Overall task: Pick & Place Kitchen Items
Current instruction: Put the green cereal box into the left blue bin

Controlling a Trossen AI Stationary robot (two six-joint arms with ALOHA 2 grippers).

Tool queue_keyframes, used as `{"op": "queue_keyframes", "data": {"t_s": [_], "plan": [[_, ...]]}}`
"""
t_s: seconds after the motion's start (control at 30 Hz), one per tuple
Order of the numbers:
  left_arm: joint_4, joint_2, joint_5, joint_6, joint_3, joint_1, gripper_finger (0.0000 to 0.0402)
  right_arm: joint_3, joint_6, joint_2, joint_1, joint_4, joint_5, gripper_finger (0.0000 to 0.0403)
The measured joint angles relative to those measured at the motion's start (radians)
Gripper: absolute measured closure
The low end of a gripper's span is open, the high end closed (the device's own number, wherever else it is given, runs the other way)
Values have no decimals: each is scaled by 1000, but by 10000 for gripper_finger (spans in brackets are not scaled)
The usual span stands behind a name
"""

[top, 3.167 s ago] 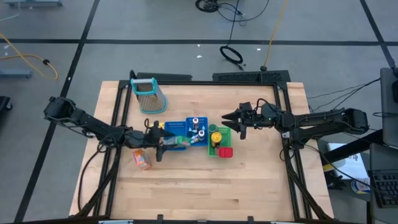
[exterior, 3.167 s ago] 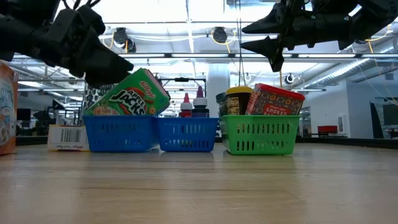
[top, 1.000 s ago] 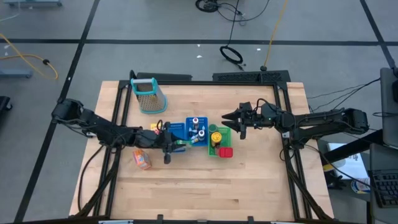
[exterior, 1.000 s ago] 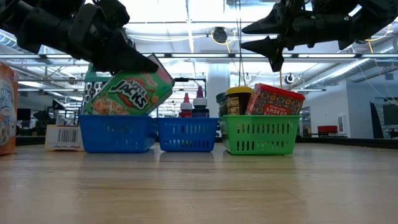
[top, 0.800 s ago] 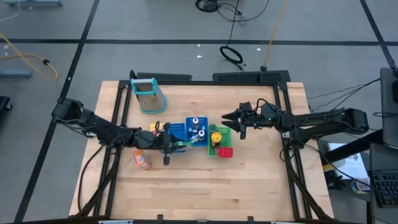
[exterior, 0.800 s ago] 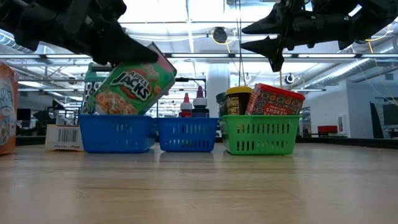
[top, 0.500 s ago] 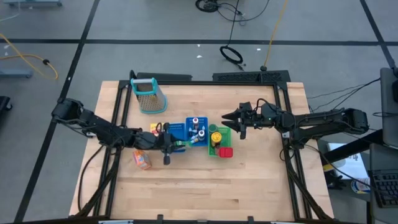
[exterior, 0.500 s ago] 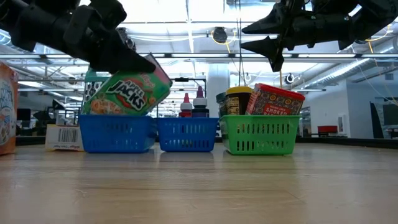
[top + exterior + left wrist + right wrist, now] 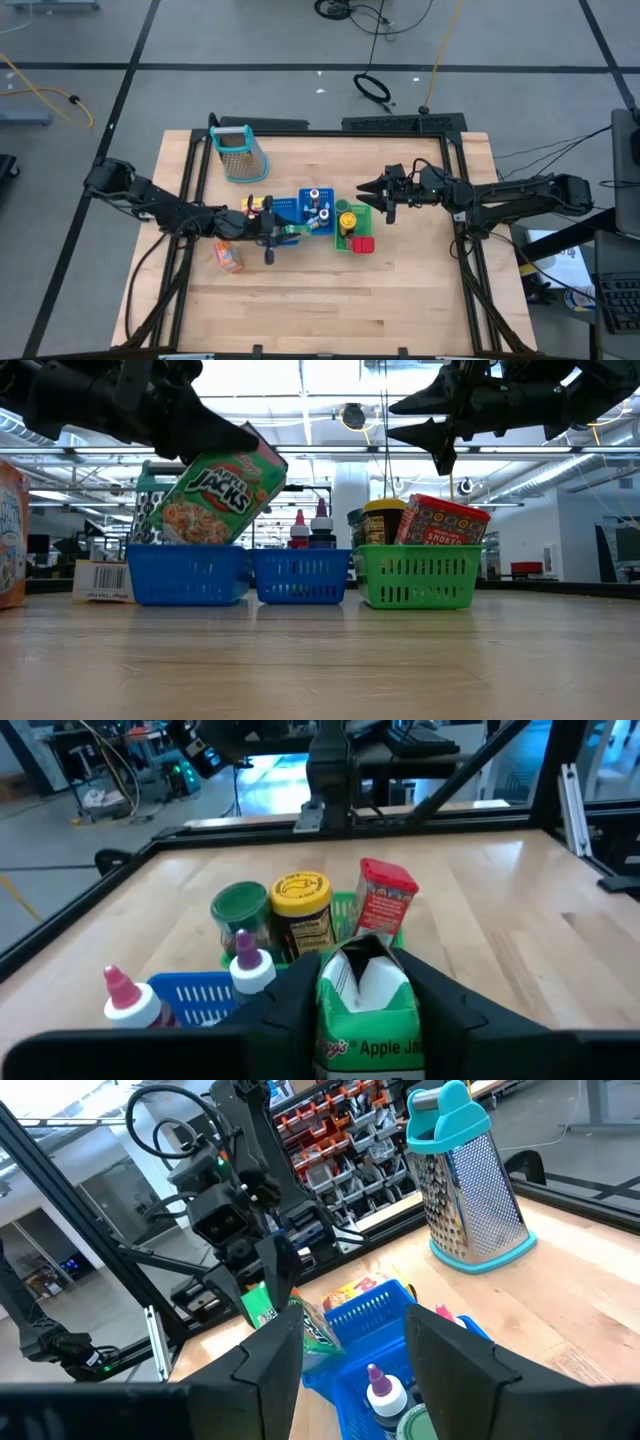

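Observation:
My left gripper (image 9: pixel 272 233) is shut on a green cereal box (image 9: pixel 215 495) that stands tilted over the blue basket (image 9: pixel 190 575). The same box (image 9: pixel 365 1015) shows between the fingers in the left wrist view. Small bottles (image 9: pixel 318 205) stand in the blue basket (image 9: pixel 296 203). A yellow-lidded jar (image 9: pixel 347 219) and a red block (image 9: pixel 362 243) are in the green basket (image 9: pixel 418 575). An orange packet (image 9: pixel 228 257) lies on the table near the left arm. My right gripper (image 9: pixel 366 188) hovers open above the green basket's far right, with nothing between its fingers. My left gripper pinches the green box near its upper end, one finger (image 9: pixel 290 1005) on each broad side (image 9: pixel 400 1010). The fingers come nearly level from the table's left. The box hangs tilted, and its lower end (image 9: pixel 170 538) is hidden behind the blue basket's wall.
A metal grater with a teal handle (image 9: pixel 238 153) stands at the far left of the table. A yellow box (image 9: pixel 255 203) lies beside the blue basket. A box with a barcode (image 9: pixel 105 580) shows left of the baskets. Bare wood lies along the near half of the table (image 9: pixel 330 300).
My left gripper has tipped back and forth above the blue basket. The green box has rocked with it, lying flatter half a second ago and standing steeper now. Its lower end has stayed at the basket.

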Motion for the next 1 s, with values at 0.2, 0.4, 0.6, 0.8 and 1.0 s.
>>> {"op": "queue_keyframes", "data": {"t_s": [0.2,0.4,0.6,0.8,1.0], "plan": [[55,0,4,13,0,0,254,0,0,0,0,0,0,234],[108,50,6,16,0,0,234,0,0,0,0,0,0,234],[115,93,1,3,0,2,229,0,0,0,0,0,0,234],[156,95,-28,40,0,2,229,0,0,0,0,0,0,234],[143,64,-52,78,0,2,229,0,0,0,0,-4,0,234]]}}
